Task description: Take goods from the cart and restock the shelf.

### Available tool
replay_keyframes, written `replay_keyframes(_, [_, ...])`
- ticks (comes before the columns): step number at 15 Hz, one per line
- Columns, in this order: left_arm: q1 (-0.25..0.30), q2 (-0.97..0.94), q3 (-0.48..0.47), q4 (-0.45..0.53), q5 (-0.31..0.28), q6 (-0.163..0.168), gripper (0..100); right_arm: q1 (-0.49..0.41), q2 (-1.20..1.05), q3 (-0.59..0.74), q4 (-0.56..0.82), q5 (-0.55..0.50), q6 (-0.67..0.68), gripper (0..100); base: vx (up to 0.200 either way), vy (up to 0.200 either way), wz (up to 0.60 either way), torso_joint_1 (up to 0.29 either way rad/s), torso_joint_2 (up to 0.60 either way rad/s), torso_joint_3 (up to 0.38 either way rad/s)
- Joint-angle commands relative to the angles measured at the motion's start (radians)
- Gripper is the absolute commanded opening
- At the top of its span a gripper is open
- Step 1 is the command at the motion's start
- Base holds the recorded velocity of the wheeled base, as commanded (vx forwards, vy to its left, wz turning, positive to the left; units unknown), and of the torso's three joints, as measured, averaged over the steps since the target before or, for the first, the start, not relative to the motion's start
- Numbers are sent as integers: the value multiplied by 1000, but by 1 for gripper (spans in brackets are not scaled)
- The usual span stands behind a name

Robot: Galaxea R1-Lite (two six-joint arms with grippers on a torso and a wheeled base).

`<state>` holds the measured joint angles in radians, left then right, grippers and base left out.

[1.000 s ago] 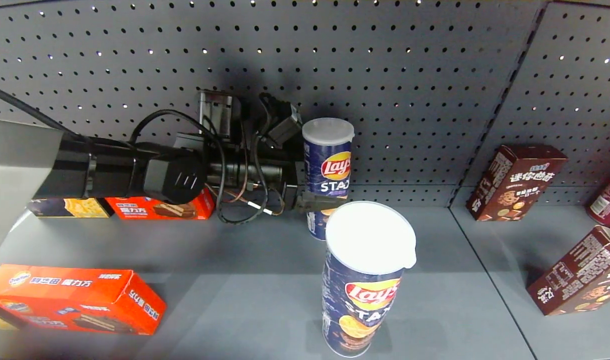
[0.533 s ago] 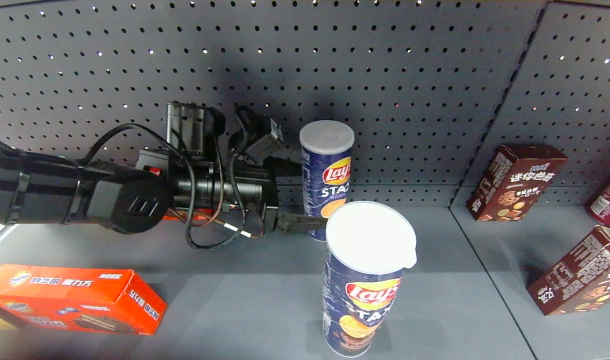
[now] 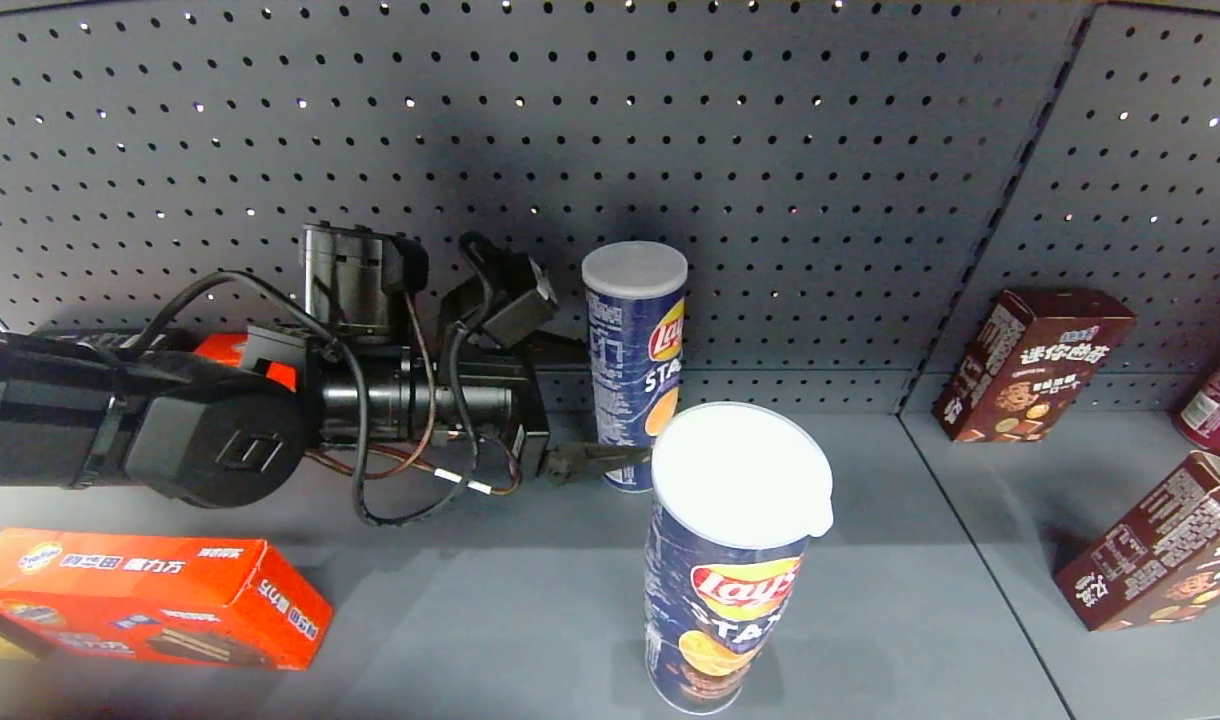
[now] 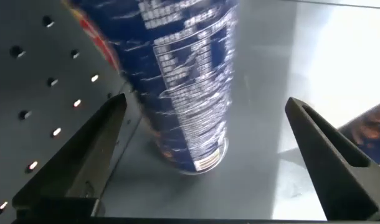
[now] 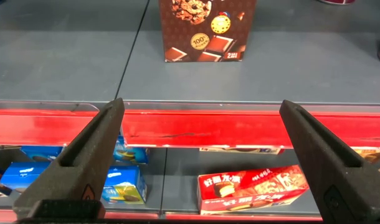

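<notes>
Two dark blue chip cans with white lids stand upright on the grey shelf (image 3: 490, 600). The back can (image 3: 633, 360) is close to the pegboard wall, and the front can (image 3: 730, 560) stands nearer to me. My left gripper (image 3: 615, 405) comes in from the left and is open around the back can's lower part. Its near finger (image 3: 595, 460) lies just in front of the can's base. In the left wrist view the back can (image 4: 190, 81) stands between the spread fingers of the left gripper (image 4: 205, 102). My right gripper (image 5: 201, 106) hangs open with nothing in it, before a lower shelf.
An orange box (image 3: 150, 600) lies at the front left, and another orange box (image 3: 230, 350) sits behind the left arm. Brown boxes (image 3: 1030, 365) (image 3: 1160, 545) stand in the right bay. The right wrist view has a brown box (image 5: 205, 31), a red shelf strip (image 5: 202, 127) and boxes below.
My left arm has drawn back to the left and its fingers are still around the back can. That can has shifted slightly left and turned, and now stands on the shelf.
</notes>
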<state>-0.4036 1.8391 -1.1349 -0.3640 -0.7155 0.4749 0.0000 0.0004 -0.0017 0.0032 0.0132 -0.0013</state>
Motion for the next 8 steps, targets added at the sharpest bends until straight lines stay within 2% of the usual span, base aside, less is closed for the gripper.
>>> replay_keyframes(1, [6, -3, 4, -1, 25, -2, 100, 0, 0, 0, 1, 1, 0, 100, 0, 0, 0, 0, 0, 0])
replay_keyframes(3, [11, 0, -3, -1, 67, -12, 100, 0, 0, 0, 0, 1, 0, 100, 0, 0, 0, 0, 0, 0])
replay_keyframes(4, [11, 3, -5, -1, 108, -27, 100, 0, 0, 0, 0, 1, 0, 100, 0, 0, 0, 0, 0, 0])
replay_keyframes(5, [11, 6, -8, -1, 174, -38, 100, 0, 0, 0, 0, 1, 0, 100, 0, 0, 0, 0, 0, 0])
replay_keyframes(7, [9, 14, -16, -1, 231, -53, 100, 0, 0, 0, 1, 1, 0, 100, 0, 0, 0, 0, 0, 0])
replay_keyframes(8, [11, 14, -16, -1, 238, -53, 100, 0, 0, 0, 1, 1, 0, 100, 0, 0, 0, 0, 0, 0])
